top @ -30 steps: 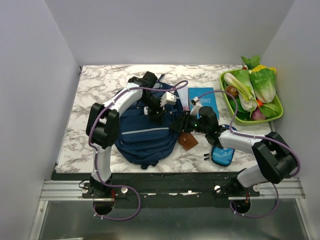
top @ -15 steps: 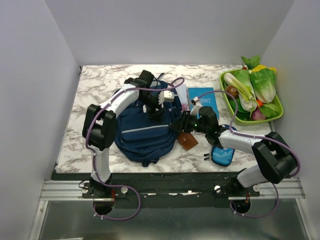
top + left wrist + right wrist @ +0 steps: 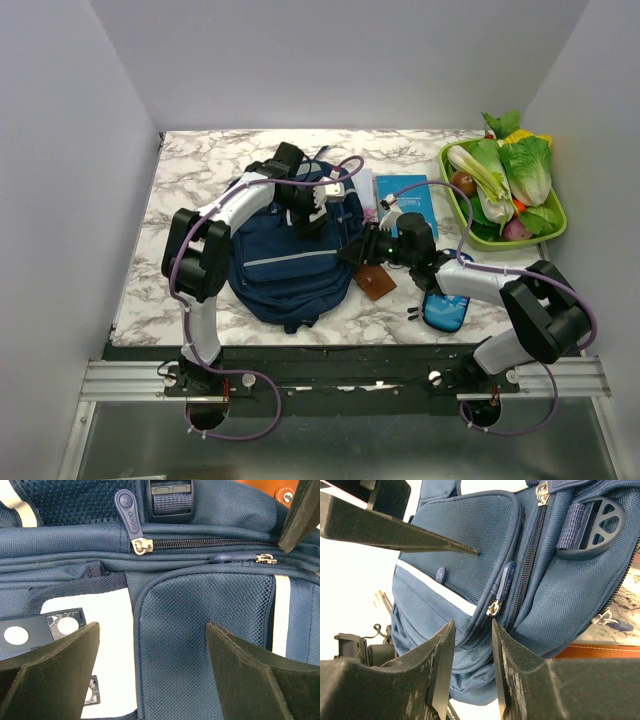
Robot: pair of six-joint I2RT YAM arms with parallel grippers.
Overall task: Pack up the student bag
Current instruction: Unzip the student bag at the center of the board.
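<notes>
The student bag (image 3: pixel 290 255), navy with a grey-blue panel, lies flat in the middle of the table. My left gripper (image 3: pixel 316 208) hovers over its far right part, open and empty. In the left wrist view its jaws stand wide apart over the bag's mesh pocket (image 3: pixel 200 630), with a white patch (image 3: pixel 112 645) to the left and two zip pulls (image 3: pixel 131 517) beyond. My right gripper (image 3: pixel 357 250) is at the bag's right edge. In the right wrist view its jaws stand narrow, pinching a fabric fold of the bag (image 3: pixel 472 645) just below a zip pull (image 3: pixel 502 587).
A brown wallet (image 3: pixel 377 283) lies by the bag's right edge under my right arm. A blue book (image 3: pixel 405 193) is behind it. A blue printed pencil case (image 3: pixel 445 310) lies near the front right. A green tray (image 3: pixel 453 192) of vegetables stands at the far right.
My left gripper has shifted a little toward the far side over the bag's top. My right gripper has stayed at the bag's right edge.
</notes>
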